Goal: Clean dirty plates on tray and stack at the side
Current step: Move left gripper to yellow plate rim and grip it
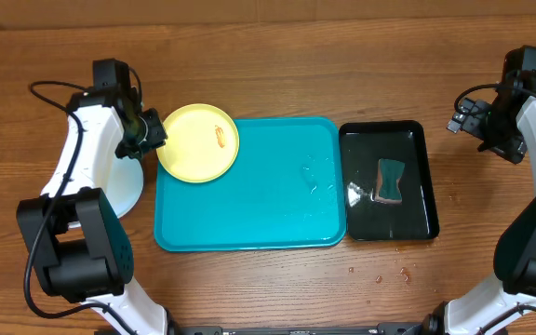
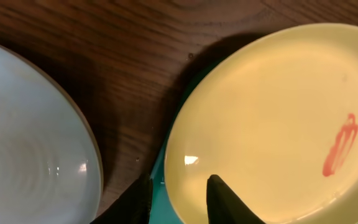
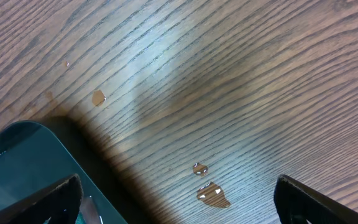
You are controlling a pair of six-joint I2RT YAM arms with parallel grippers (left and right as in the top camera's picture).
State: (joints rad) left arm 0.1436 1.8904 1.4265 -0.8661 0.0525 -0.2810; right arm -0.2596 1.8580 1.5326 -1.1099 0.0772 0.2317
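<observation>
The pale yellow plate (image 1: 198, 141) with an orange-red smear (image 1: 221, 138) sits over the far left corner of the turquoise tray (image 1: 249, 200), partly past its edge. My left gripper (image 1: 159, 133) is part open at its left rim; in the left wrist view the fingers (image 2: 179, 180) straddle the rim of the plate (image 2: 272, 118). A pale white plate (image 1: 127, 186) lies on the table left of the tray, partly under the left arm; it also shows in the left wrist view (image 2: 30, 143). I cannot make out a separate light blue plate. My right gripper (image 1: 493, 130) is open and empty over bare table (image 3: 178, 180).
A glossy black tray (image 1: 389, 223) right of the turquoise tray holds a teal sponge (image 1: 391, 180). Water drops lie on the table near the front right (image 1: 380, 274) and under the right gripper (image 3: 211, 193). The black tray's corner (image 3: 23, 162) shows in the right wrist view.
</observation>
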